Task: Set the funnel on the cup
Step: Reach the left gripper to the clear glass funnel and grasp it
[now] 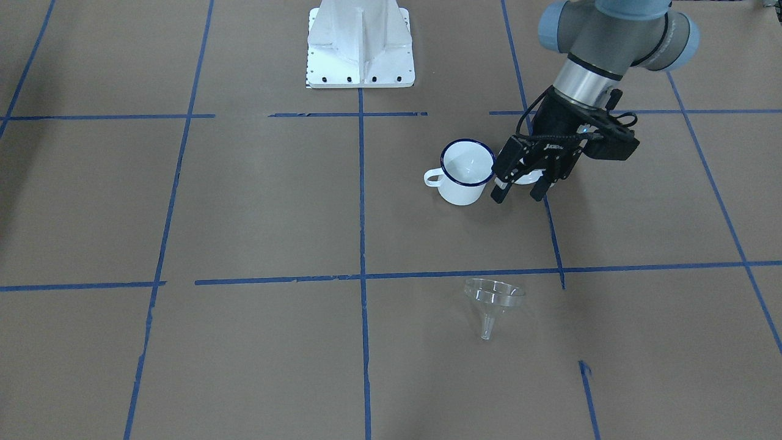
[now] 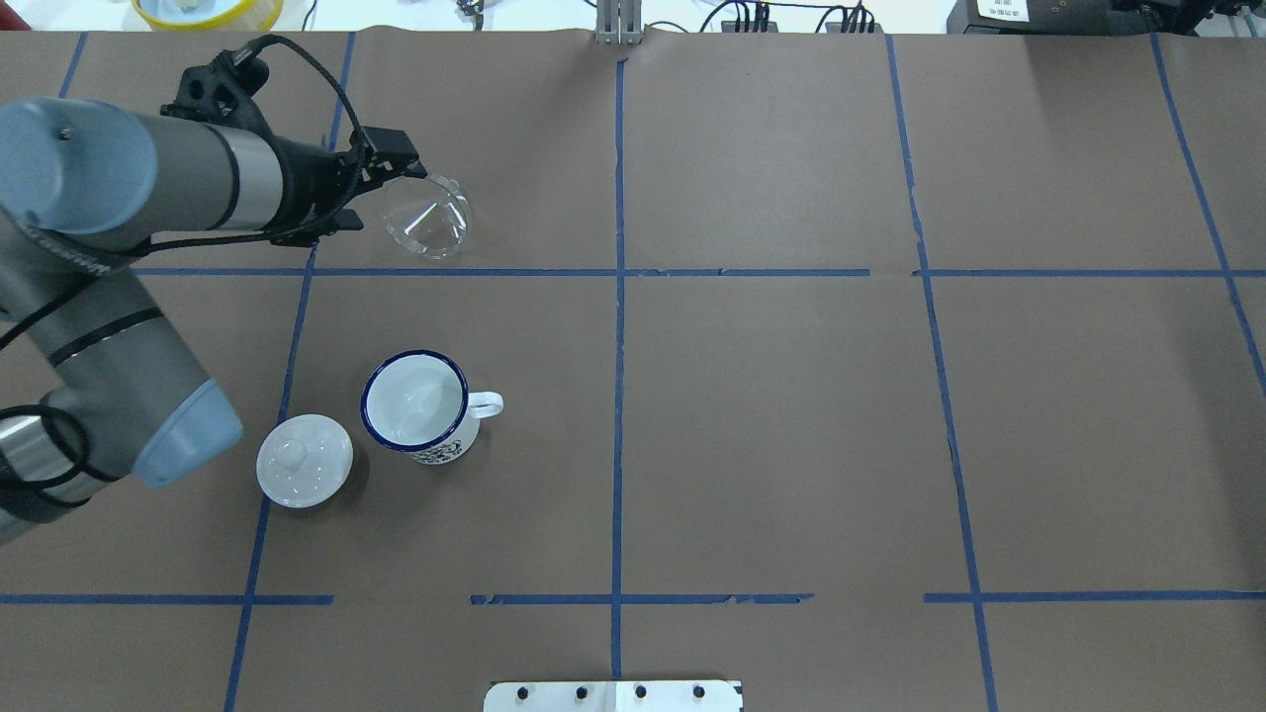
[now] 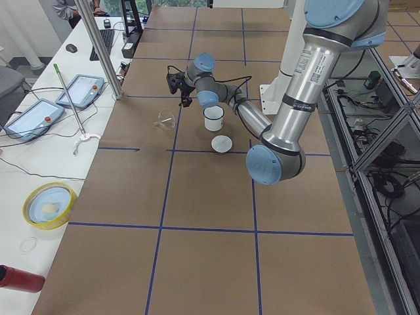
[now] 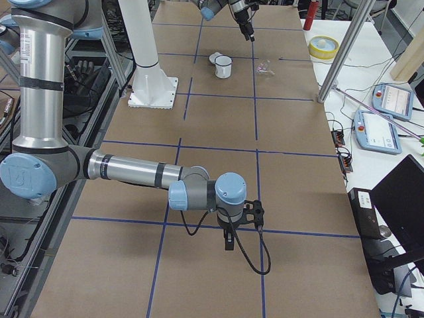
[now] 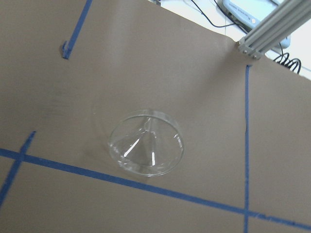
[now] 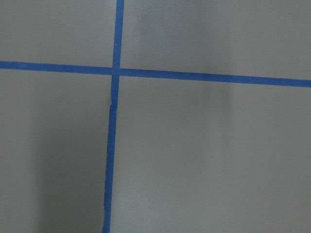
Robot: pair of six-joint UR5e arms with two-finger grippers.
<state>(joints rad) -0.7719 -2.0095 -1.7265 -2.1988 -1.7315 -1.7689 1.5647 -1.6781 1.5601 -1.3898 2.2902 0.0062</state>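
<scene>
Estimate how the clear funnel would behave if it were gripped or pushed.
The funnel looks like thin clear plastic, so it is probably light and apt to skid if nudged. It seems to lie on its side, so a push may roll it in an arc. Its smooth, tapering wall could slip out of a pinch.

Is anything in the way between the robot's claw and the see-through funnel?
Nothing visible does. The open left gripper looks straight at the funnel over bare table. The lid sits beside the cup, out of the way.
</scene>
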